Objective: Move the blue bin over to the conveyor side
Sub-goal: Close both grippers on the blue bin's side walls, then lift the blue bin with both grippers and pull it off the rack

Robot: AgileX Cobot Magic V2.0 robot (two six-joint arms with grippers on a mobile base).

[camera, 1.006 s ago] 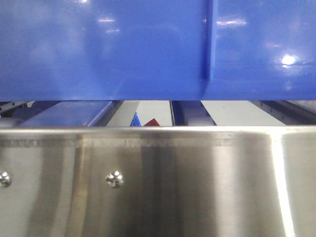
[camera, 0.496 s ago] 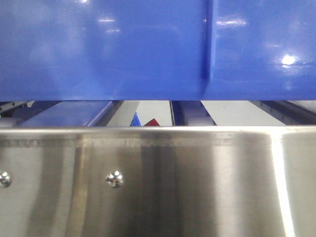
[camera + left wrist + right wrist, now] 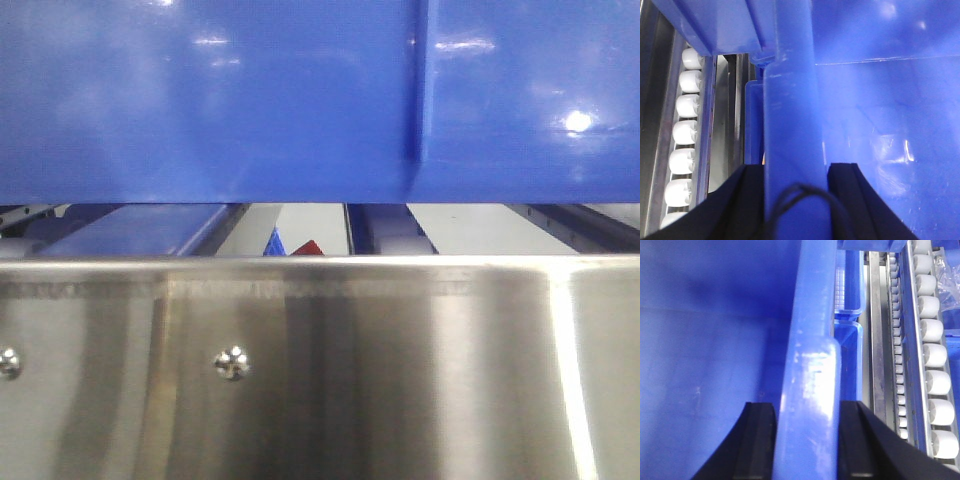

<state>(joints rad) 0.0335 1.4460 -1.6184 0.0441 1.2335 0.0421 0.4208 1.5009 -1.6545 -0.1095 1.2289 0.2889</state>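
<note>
Left fingers (image 3: 845, 200), right fingers (image 3: 757, 440) apparently clamp blue bin (image 3: 200, 100) rim; bin cropped.

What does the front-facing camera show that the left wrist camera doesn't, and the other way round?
Only the front-facing view shows the brushed steel panel with its screws, and the outer wall of the blue bin with a raised vertical rib and a gap beneath. Only the left wrist view shows the left pincer, its black fingers on either side of the bin's rim, the bin's inside, and a row of white rollers. Both views show the blue bin.
</note>
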